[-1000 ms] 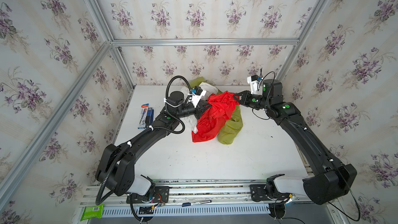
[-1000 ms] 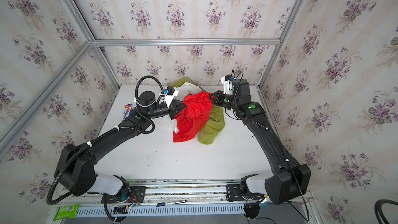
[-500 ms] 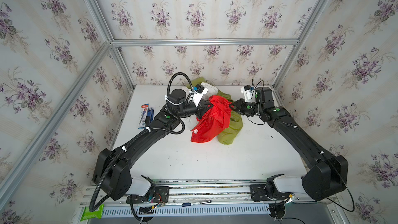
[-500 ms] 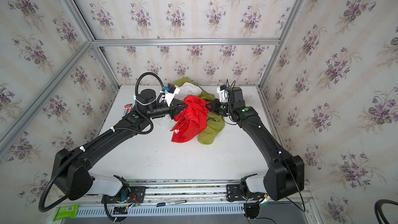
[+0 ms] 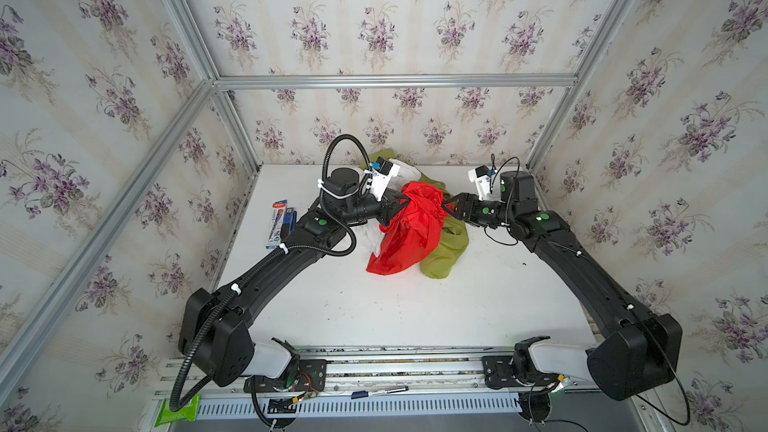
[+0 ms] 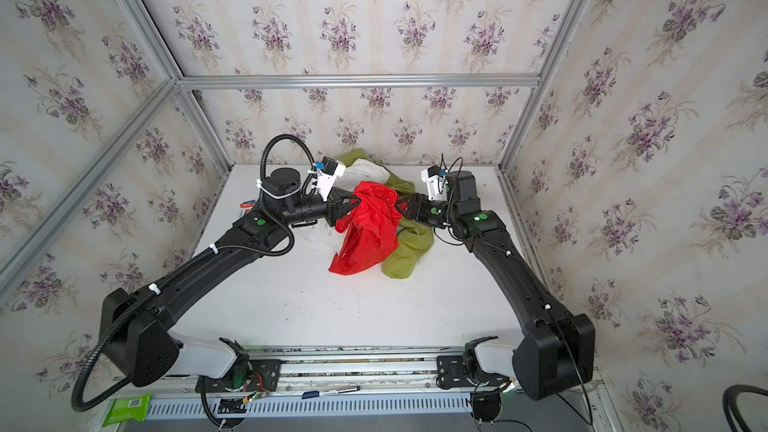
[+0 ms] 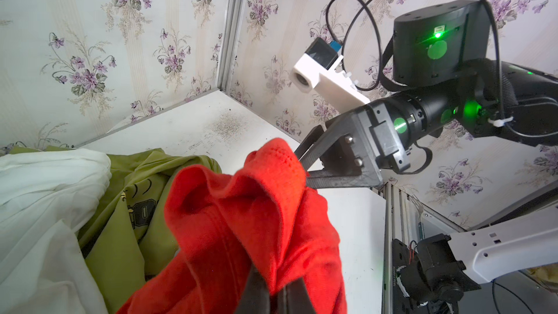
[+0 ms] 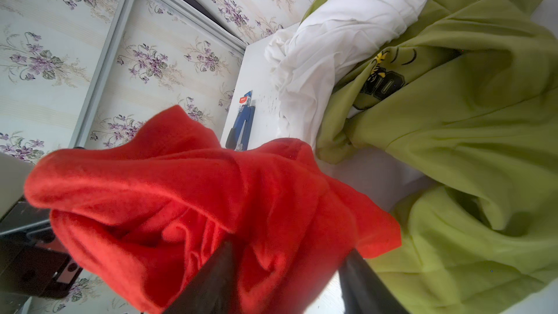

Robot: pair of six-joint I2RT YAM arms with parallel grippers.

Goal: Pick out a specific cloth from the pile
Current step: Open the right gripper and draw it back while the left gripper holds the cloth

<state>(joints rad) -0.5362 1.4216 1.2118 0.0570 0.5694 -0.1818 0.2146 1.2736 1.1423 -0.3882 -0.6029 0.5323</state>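
Tips of left gripper point(image 7: 276, 294) buried in red cloth point(image 7: 241, 222) folds — fingers cut by frame edge. Print on green cloth point(image 8: 453, 146) half-folded, unreadable; white cloth point(image 5: 372, 238) partly behind left arm point(image 5: 291, 259).

Right gripper point(image 5: 447, 206) jaws, clamped before, now parted at right edge of red cloth point(image 5: 409, 238); arm dropped lower, shifted left. Cloth no longer stretched between grippers, hangs narrower, bunched, from left gripper point(image 5: 401, 204)
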